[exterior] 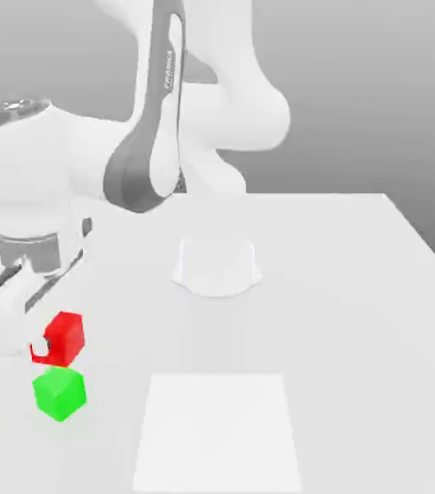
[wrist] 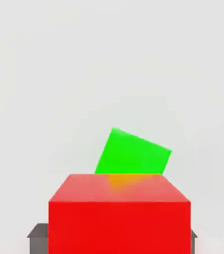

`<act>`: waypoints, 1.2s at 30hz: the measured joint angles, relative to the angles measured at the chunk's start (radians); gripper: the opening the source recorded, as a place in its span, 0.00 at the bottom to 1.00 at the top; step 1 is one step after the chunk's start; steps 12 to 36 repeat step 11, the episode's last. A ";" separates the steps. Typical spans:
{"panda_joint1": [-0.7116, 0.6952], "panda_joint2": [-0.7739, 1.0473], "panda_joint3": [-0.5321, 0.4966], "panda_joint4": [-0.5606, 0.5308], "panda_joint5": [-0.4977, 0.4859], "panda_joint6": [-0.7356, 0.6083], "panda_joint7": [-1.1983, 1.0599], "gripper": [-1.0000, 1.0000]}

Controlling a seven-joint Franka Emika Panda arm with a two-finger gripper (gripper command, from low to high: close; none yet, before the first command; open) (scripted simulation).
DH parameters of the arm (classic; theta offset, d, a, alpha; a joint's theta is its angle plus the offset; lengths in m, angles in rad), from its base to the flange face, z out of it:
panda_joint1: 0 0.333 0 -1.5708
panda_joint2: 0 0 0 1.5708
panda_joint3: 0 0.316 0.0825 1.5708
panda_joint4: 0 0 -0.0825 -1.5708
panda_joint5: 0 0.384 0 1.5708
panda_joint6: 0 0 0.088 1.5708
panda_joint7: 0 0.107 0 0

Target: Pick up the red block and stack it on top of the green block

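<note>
Holding the small smooth bright red cube (exterior: 62, 337), the white arm's two-finger jaws (exterior: 40, 347) are closed on its sides near the exterior view's left edge of the plain white tabletop (exterior: 356, 289), and the cube looks lifted clear of the surface, hanging just above and slightly behind the small smooth bright green cube (exterior: 60, 394), which rests on the tabletop below it. From the hand view the red cube (wrist: 119, 213) sits square in the grip with dark finger pads (wrist: 37, 233) showing at either side, while the green cube (wrist: 132, 153) lies beyond it, turned at an angle to the red one and not yet directly underneath. The step in hand appears to be carrying the red cube over its target. Doing this well likely means bringing the red cube straight over the green one's centre before descending, turning the wrist so the faces line up, then lowering slowly until the faces meet and only then letting go; releasing off-centre or from a height could tip the red cube off or nudge the green one aside
</note>
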State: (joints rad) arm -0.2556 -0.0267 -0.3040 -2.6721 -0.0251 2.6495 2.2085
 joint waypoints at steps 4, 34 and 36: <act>-0.019 0.054 0.000 -0.005 0.048 0.057 0.056 0.00; -0.040 0.186 0.052 0.001 0.154 0.177 -0.014 1.00; -0.040 0.186 0.052 0.001 0.154 0.177 -0.014 1.00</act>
